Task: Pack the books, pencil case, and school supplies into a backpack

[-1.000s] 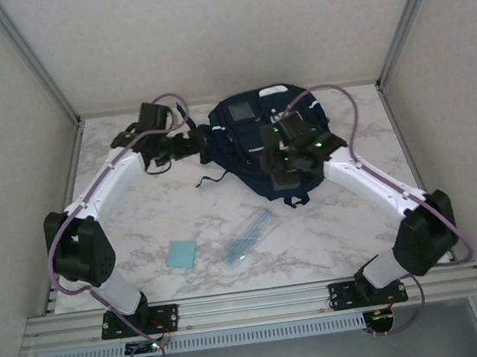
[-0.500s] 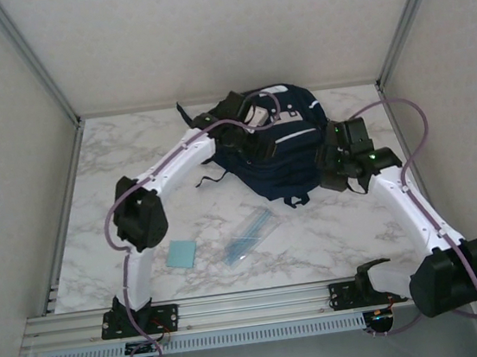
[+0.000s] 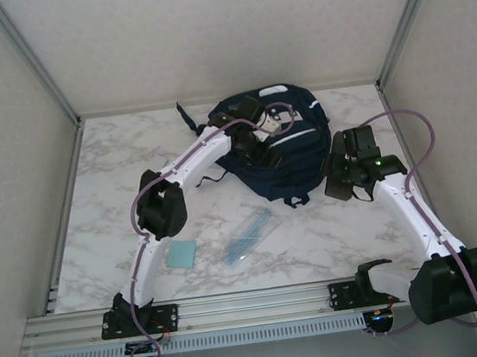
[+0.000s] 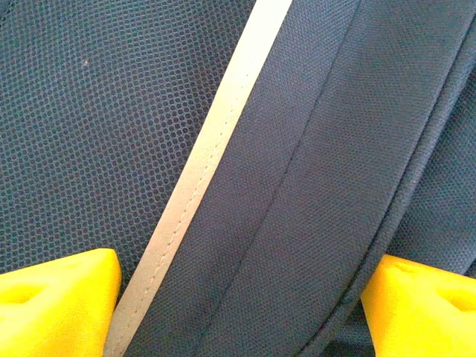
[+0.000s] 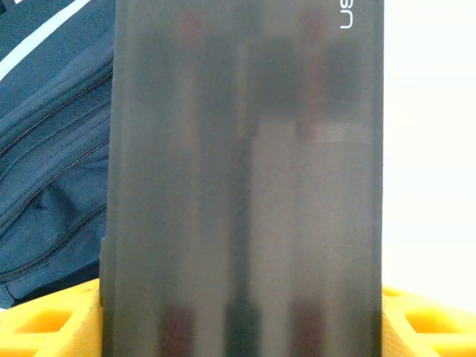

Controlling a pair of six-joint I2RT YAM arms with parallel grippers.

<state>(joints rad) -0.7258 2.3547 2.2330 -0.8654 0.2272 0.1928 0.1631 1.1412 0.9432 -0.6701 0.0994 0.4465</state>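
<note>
Top external view is showing a white marble-patterned table [image 3: 116, 172] standing between pale walls [image 3: 11, 171], with the backpack [image 3: 298, 164] lying at its far middle. Over the navy fabric the left gripper [image 4: 238, 305] is hovering wide open, holding nothing. The right gripper [image 5: 242, 320] is clamping the pencil case [image 5: 245, 163] beside the backpack's right edge.

- Top external: fixed high behind my bases, tilted down and forward, far enough to take in the whole table [image 3: 114, 159].
- Left wrist: looks along my left fingers [image 4: 52, 305], very close on backpack [image 4: 149, 111] fabric.
- Right wrist: looks past my right fingers [image 5: 44, 320], pencil case [image 5: 245, 186] near, blurred.
- All three views share the backpack.
</note>
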